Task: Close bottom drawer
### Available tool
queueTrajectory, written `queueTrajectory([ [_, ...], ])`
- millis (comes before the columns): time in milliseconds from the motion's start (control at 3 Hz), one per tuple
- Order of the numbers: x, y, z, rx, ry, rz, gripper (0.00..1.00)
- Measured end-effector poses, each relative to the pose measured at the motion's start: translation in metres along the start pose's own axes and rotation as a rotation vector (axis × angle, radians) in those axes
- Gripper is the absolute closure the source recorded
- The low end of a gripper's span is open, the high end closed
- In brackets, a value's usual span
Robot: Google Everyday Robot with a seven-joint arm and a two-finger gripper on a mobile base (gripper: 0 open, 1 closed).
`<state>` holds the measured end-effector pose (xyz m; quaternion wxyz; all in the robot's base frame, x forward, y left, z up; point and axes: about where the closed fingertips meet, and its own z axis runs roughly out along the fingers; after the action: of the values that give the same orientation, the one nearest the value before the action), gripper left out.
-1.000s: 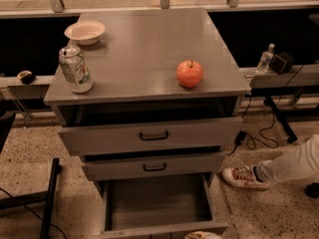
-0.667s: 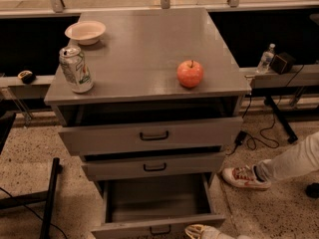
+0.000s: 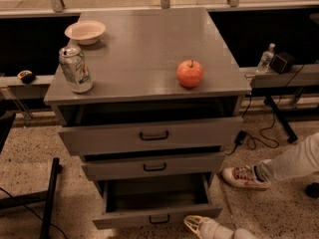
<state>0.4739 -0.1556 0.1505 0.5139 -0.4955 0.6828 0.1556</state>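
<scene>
my gripper (image 3: 198, 225) is sitting by the right front corner of the open bottom drawer (image 3: 124, 219), pressed together; pushing off-centre is risking jamming it.

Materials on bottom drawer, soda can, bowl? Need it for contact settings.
Bottom drawer: seems painted sheet metal, matte grey, with thin flat walls and front. Soda can: likely aluminium, with printed sides and a shiny top rim. Bowl: pale and matte; paper, plastic or ceramic, cannot tell. Pincer: at the picture's lower edge, just in front of the open drawer; pale, probably plastic.
</scene>
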Motion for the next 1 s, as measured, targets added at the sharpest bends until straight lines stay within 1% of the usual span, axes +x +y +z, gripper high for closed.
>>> queueTrajectory([
  [333,0.000,0.000,0.000,0.000,0.000,0.000,1.00],
  [667,-0.005,-0.008,0.009,0.030,-0.057,-0.002,1.00],
  [1000,-0.004,-0.020,0.018,0.076,-0.078,-0.005,1.00],
])
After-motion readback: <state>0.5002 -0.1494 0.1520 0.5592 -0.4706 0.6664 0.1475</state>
